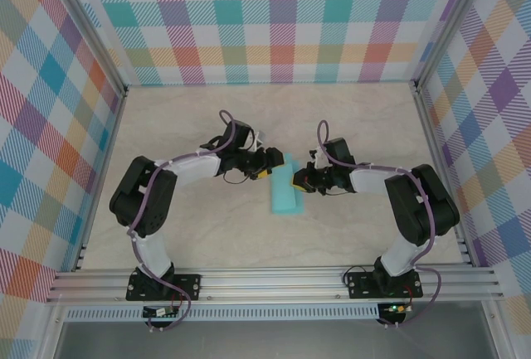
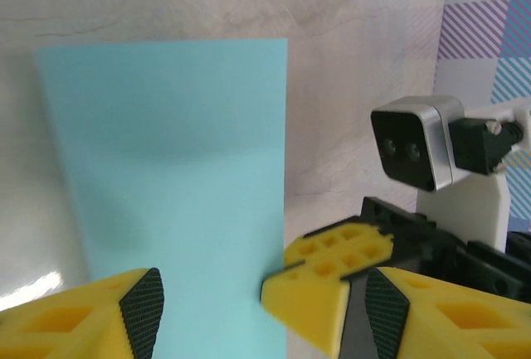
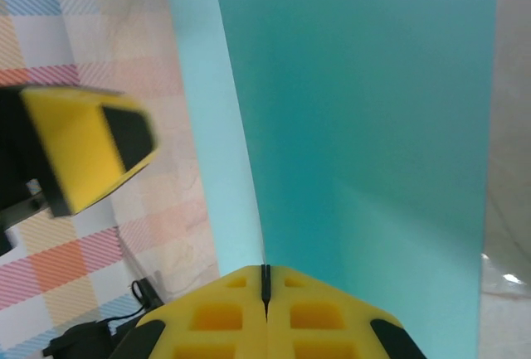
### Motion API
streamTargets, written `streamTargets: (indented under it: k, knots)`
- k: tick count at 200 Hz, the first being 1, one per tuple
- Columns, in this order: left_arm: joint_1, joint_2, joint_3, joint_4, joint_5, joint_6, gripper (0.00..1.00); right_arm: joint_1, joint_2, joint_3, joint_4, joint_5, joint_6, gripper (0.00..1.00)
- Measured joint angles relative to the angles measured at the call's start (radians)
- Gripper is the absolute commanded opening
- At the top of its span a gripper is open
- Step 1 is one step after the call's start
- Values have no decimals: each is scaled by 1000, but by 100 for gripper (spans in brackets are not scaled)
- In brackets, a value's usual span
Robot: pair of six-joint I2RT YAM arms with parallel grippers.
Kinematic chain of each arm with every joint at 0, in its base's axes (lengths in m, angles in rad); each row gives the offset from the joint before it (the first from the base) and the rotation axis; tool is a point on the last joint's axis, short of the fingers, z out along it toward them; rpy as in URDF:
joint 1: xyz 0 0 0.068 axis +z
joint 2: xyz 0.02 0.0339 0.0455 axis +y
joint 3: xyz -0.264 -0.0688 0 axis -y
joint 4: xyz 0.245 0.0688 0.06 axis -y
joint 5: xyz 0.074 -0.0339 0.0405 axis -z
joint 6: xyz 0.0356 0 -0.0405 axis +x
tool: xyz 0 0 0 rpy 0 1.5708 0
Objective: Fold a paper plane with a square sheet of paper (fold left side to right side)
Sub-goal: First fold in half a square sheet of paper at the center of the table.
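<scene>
Paper (image 1: 286, 191) seen centred on desk (image 1: 207, 127), bare room all round. Left gripper (image 2: 265, 309) jaws held wide astride its edge; right gripper (image 3: 265, 280) jaws clamped on it.

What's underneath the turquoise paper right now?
The marbled table shows around the turquoise paper; the right wrist view shows a paler layer past the darker flap. Whatever lies under its middle is covered.

We see the turquoise paper (image 1: 286, 191) folded into a long, narrow rectangle at mid-surface, its long sides running near to far. Its darker top layer (image 3: 365, 127) lifts off the paler one, with the edge pinched in the closed right fingers (image 3: 216, 317).
</scene>
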Motion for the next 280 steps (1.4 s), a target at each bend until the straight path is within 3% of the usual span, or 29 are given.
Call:
streamTargets:
  k: [40, 97, 188, 280]
  knots:
    - [-3, -120, -58, -78, -98, 29, 70, 0, 9, 50, -89, 74, -67, 2]
    - [-77, 34, -27, -139, -137, 41, 66, 0, 22, 47, -155, 132, -90, 3]
    - [-104, 132, 114, -189, -169, 63, 42, 0, 22, 38, -162, 145, -94, 7]
    - [-119, 165, 156, -303, -245, 97, 51, 0, 22, 38, -183, 158, -98, 7]
